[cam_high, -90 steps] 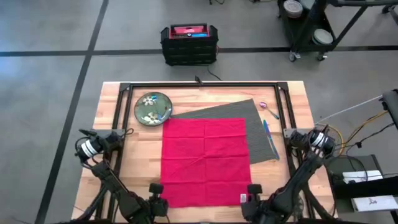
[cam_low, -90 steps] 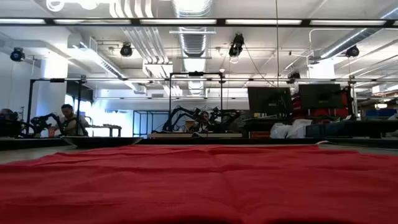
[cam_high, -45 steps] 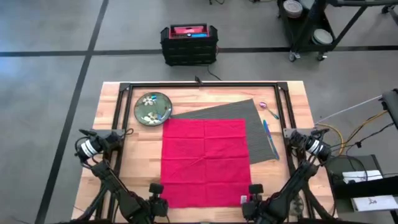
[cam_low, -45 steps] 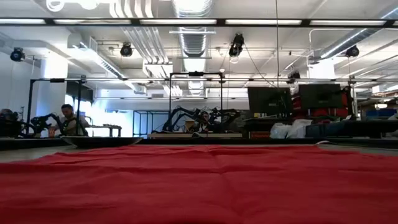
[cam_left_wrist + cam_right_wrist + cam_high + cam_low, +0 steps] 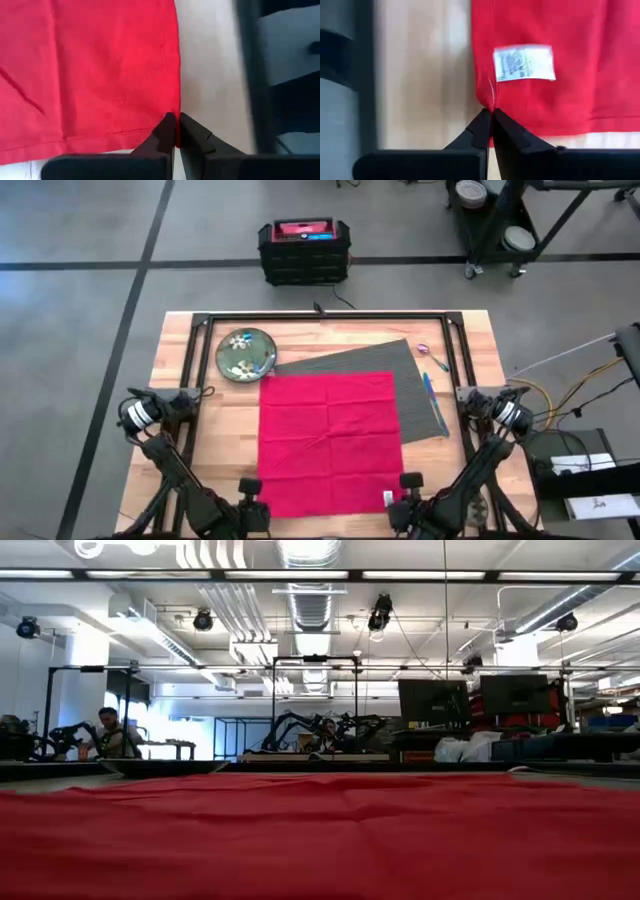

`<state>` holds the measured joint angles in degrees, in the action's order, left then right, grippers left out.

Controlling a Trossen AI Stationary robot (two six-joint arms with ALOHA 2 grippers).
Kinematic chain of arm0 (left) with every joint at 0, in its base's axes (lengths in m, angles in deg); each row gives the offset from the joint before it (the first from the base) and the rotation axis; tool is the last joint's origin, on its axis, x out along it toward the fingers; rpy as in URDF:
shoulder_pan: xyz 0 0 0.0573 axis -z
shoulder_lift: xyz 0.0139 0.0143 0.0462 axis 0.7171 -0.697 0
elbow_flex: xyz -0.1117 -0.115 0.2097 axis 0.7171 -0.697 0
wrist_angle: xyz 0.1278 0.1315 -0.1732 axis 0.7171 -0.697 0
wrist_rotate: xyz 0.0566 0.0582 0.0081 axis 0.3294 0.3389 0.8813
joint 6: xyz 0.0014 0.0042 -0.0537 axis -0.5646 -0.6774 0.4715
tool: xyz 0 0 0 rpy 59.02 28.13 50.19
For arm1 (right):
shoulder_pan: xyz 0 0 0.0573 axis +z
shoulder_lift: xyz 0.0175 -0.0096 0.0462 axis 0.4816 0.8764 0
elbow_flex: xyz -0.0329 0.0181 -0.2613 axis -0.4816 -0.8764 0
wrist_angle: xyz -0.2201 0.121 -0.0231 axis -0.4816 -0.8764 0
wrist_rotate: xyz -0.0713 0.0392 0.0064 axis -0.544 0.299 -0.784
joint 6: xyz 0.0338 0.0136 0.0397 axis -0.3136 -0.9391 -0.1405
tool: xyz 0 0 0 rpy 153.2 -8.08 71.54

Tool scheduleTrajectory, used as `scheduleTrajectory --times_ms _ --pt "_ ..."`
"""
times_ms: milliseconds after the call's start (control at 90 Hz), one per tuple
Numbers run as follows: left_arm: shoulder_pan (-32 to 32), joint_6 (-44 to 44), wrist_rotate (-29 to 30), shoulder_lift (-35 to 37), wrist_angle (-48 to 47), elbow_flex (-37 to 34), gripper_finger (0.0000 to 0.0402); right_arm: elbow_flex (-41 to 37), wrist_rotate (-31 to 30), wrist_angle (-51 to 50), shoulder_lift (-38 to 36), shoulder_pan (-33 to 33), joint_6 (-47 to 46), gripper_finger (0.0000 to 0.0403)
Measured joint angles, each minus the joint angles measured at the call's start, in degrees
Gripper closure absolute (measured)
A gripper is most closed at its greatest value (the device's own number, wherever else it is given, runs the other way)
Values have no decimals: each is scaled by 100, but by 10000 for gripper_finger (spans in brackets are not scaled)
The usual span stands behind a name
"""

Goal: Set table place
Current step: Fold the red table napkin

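A red napkin lies spread flat over the dark grey placemat, which shows at the napkin's far and right sides. My left gripper is shut on the napkin's near left corner. My right gripper is shut on its near right corner, beside a white label. A green patterned plate rests on the table at the far left. Thin blue and purple utensils lie at the placemat's right edge. In the low view the napkin fills the foreground. My left gripper pinches the napkin's side hem between its two fingers, just by the near left corner. The cloth beyond the fingers lies flat and spread out. My right gripper pinches the napkin's side hem between its two fingers, close to the near right corner and the white label. The cloth beyond lies flat with a small pucker at the fingers.
A black metal frame runs around the table's far and side edges. A black crate stands on the floor beyond the table. Bare wood lies left of the napkin.
Both grippers have stayed shut on the napkin's near corners. The napkin's near edge has come slightly toward the table's near edge, and in the low view the cloth lies flatter.
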<state>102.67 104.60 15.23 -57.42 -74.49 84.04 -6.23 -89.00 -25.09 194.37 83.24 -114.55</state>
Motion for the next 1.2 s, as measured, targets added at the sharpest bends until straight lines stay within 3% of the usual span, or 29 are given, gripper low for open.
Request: scheduleTrajectory --times_ms 300,422,511,678,856,1200 --pt "325 672 2 138 -394 436 402 707 19 -325 -27 115 276 403" --pt "422 797 329 138 -565 631 402 869 -296 -580 -58 153 395 403" --pt "404 854 799 140 -1099 823 402 1005 -905 -1186 -100 34 410 403" --pt "252 1541 1989 363 -2369 961 402 1032 -2874 -2029 -412 -233 -126 403" --pt "-159 1743 2105 869 -2842 471 401 622 -3001 -2330 -868 -858 -468 403" --pt "-1131 1554 2102 1872 -2857 -1289 401 -921 -2952 -2263 -1025 -2342 -490 403"
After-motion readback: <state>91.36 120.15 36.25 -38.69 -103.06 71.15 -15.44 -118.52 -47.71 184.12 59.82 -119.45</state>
